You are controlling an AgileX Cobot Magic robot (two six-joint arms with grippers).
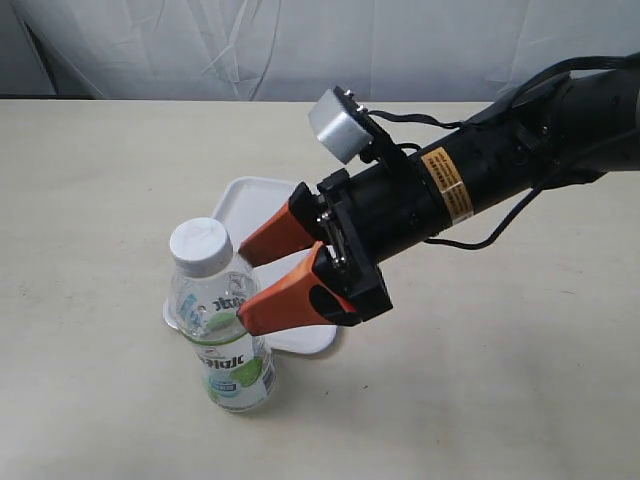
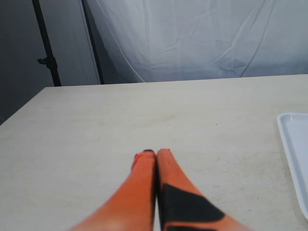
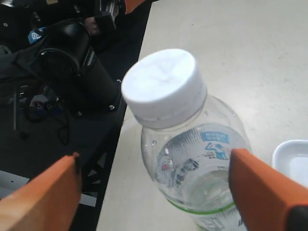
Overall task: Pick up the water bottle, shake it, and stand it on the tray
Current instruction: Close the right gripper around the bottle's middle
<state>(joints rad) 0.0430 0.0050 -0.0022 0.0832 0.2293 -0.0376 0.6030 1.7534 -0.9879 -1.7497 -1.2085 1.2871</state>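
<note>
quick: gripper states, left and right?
Left gripper: shut, holding nothing.
Right gripper: open, one finger on each side of the water bottle, not closed on it.

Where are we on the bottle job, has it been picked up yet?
Nothing looks finished. The water bottle stands on the table beside a corner of the tray, not on it. In hand: the right hand is open with the bottle between its fingers, not closed on it. The left hand is shut and holds nothing. Left to do: grasp, lift, shake, then stand it on the tray.
</note>
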